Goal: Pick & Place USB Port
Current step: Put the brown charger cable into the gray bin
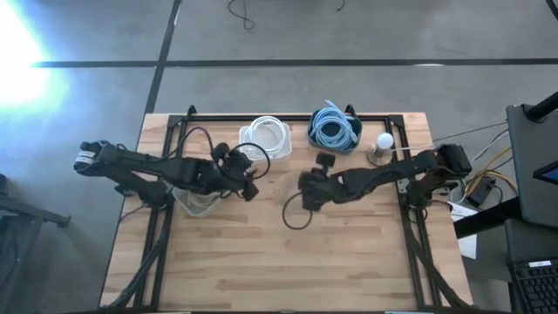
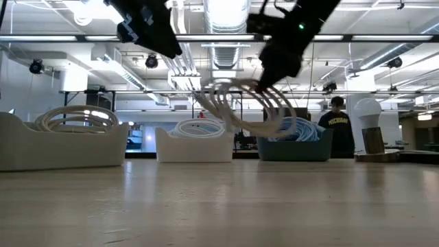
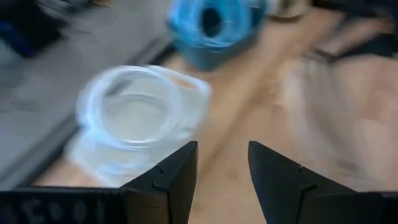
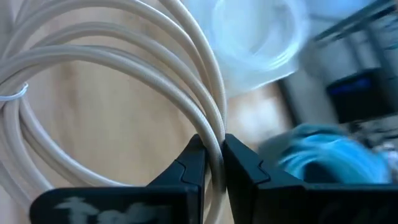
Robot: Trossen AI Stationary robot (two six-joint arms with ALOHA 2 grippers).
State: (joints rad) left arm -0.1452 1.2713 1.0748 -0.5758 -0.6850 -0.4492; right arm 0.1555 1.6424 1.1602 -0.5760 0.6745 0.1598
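A coiled cream-white USB cable [image 4: 118, 68] hangs under my right gripper [image 4: 214, 165], which is shut on it over the table's middle [image 1: 309, 187]. In the low view the coil [image 2: 240, 110] shows clear of the tabletop. In the high view it hardly shows. My left gripper [image 3: 222, 168] is open with nothing between its fingers. It is up in the air left of the middle [image 1: 248, 179], facing a white bin [image 3: 134, 115]. My right gripper pinches strands at the coil's upper edge [image 4: 214, 134] between its two fingers. The fingers come slanting down from the table's right side and lie across the strands. The coil hangs below the fingers, its loops fanned out and lifted clear of the table.
At the far edge stand a white bin [image 1: 266, 135] with a white coil and a blue bin [image 1: 334, 129] with blue cable. A light bulb on a wooden base [image 1: 382, 148] stands to their right. A clear bin [image 1: 196, 202] sits under my left arm. A person [image 2: 336, 127] is far behind.
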